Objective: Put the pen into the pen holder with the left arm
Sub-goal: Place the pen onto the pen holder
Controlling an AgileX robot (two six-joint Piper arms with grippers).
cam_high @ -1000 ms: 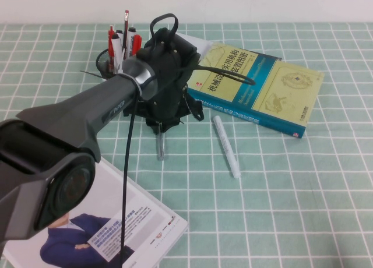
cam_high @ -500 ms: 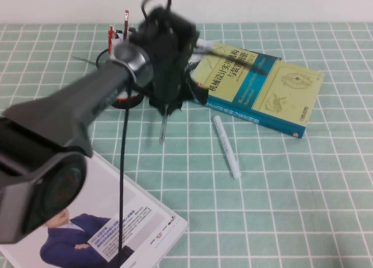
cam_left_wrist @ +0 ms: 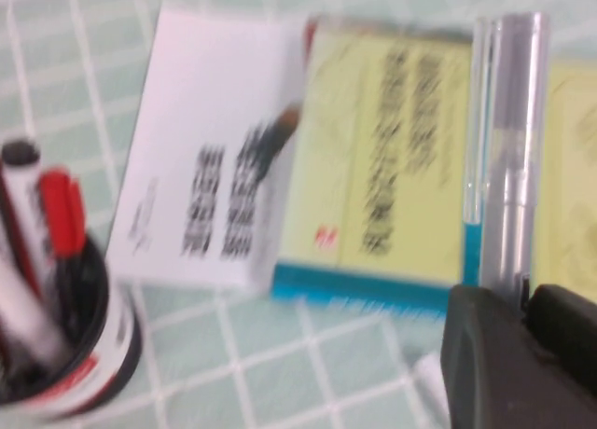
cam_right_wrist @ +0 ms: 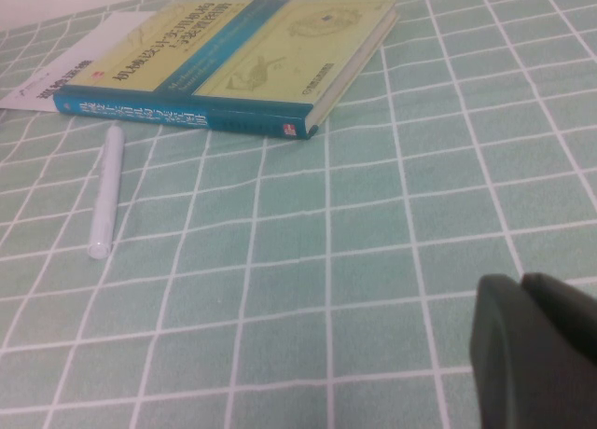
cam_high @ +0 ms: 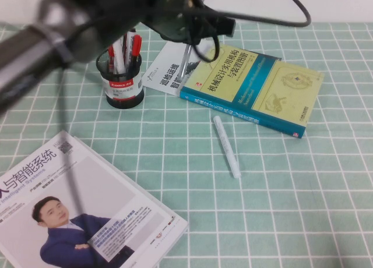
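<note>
In the high view my left gripper (cam_high: pixel 190 42) is raised at the back of the table, shut on the slim grey pen (cam_high: pixel 185 63). The pen hangs down from it, over the white leaflet (cam_high: pixel 166 70) and the book's near corner. The black mesh pen holder (cam_high: pixel 121 84) stands to the left of the pen, with red and white pens in it. The left wrist view shows the pen (cam_left_wrist: pixel 508 159) pinched between the jaws of the left gripper (cam_left_wrist: pixel 522 303), with the pen holder (cam_left_wrist: pixel 79 354) off to one side. My right gripper (cam_right_wrist: pixel 520 284) hovers shut and empty over the checked cloth.
A teal and yellow book (cam_high: pixel 256 87) lies at the back right. A thick white marker (cam_high: pixel 227 147) lies in front of it on the cloth. A magazine (cam_high: pixel 76 215) covers the near left corner. The marker (cam_right_wrist: pixel 105 191) and book (cam_right_wrist: pixel 252 65) also show in the right wrist view.
The left arm has lifted the pen off the cloth and carried it up and toward the back, to a spot between the pen holder and the book. The marker and book stayed put.
</note>
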